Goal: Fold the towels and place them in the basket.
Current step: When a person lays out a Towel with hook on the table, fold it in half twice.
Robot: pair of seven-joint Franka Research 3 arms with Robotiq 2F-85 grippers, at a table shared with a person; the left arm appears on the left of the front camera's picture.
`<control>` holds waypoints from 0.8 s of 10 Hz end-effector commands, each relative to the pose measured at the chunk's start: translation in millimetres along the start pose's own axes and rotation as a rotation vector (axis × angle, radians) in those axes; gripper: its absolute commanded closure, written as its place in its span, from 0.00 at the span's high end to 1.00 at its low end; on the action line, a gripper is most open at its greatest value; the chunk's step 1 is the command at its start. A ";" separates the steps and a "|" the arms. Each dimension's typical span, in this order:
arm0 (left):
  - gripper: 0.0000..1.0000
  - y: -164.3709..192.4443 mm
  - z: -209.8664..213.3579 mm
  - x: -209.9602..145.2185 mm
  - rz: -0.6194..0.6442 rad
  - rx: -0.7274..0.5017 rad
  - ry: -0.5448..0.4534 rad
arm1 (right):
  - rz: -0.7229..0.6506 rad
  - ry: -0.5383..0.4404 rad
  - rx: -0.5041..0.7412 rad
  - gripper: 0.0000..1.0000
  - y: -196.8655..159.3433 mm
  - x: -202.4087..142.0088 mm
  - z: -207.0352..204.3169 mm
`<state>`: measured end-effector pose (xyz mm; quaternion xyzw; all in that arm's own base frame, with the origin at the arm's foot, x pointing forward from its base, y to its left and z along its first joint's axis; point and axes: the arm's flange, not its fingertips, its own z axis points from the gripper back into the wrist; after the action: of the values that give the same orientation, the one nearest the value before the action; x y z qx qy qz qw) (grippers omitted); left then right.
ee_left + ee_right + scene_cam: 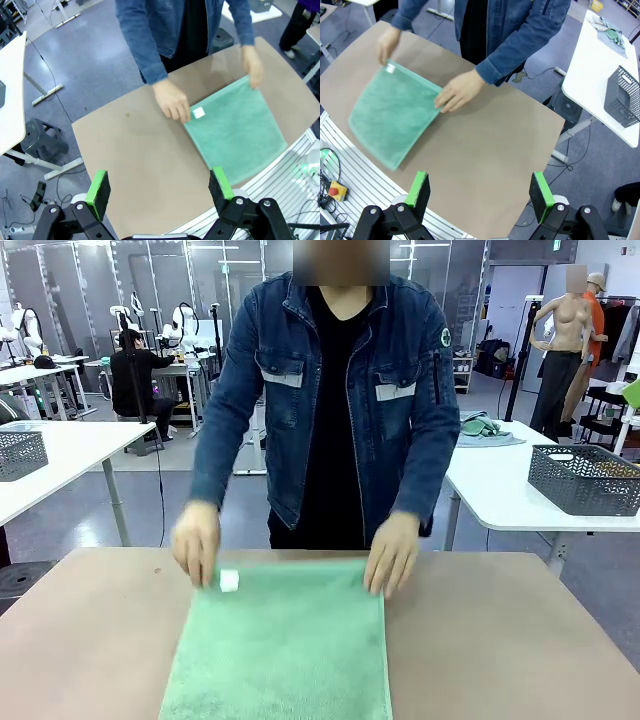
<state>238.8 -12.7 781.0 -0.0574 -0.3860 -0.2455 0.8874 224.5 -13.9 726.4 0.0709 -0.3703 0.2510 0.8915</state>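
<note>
- My left end effector and right end effector hang wide over the bench.
- A person's one hand and other hand hold the far corners of the mint green towel.

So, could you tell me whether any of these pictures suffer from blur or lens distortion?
Front view: even, soft light, no glare; the person's hands are slightly motion-blurred, the mint green towel too. Left wrist view: wide-angle bending curves the table edges; the hands look soft. Right wrist view: same curvature, hands a little soft.
</note>
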 end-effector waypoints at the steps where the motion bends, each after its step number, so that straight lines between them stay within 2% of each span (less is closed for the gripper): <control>1: 1.00 -0.1 0.2 1.3 -0.008 -0.006 -0.001 | 0.001 0.002 0.001 1.00 0.1 0.9 -0.7; 8: 1.00 -0.1 0.2 1.3 -0.008 -0.006 -0.001 | 0.001 0.002 0.001 1.00 0.1 0.9 -0.7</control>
<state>238.8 -12.7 781.0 -0.0574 -0.3860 -0.2455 0.8874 224.5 -13.9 726.4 0.0709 -0.3703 0.2510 0.8915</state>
